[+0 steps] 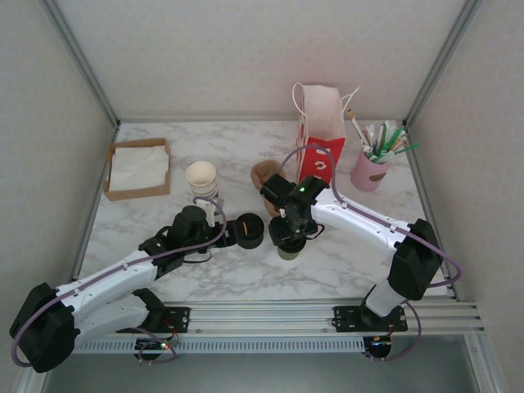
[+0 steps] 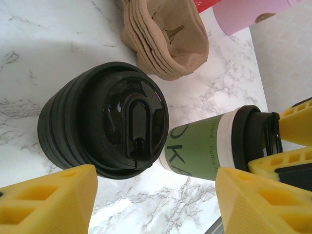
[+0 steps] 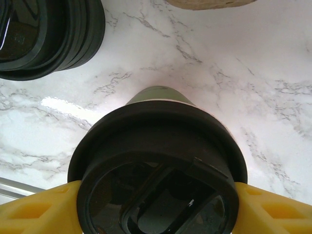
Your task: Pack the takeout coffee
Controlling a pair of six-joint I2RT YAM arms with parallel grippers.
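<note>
The takeout coffee [image 3: 156, 131] stands upright near the middle of the worktop [image 1: 246, 143], green-banded sides below and dark lid on top. The right tool [image 3: 156, 195] is positioned over it with 1 yellow finger [image 3: 44, 209] pressed against each side of the lid rim, so the jaws are closed on the lid at a wide setting. Whether the cup base rests on the marble or is just clear of it cannot be determined. Just beside the cup, on its left, sits the stack of black lids [image 2: 105, 126]; the 2 items are close but not touching. The left tool [image 2: 156, 197] is at the left side of this stack, jaws spread wide and gripping nothing. Behind the lids and cup lies a nest of brown card pieces [image 2: 165, 39]. Further back stands a red and white paper bag [image 1: 319, 139], with a pink holder [image 1: 368, 172] full of sticks on its right. A stack of lidless cups [image 1: 202, 178] stands left of the brown pieces, and a card tray [image 1: 110, 176] of white napkins occupies the rear left corner
</note>
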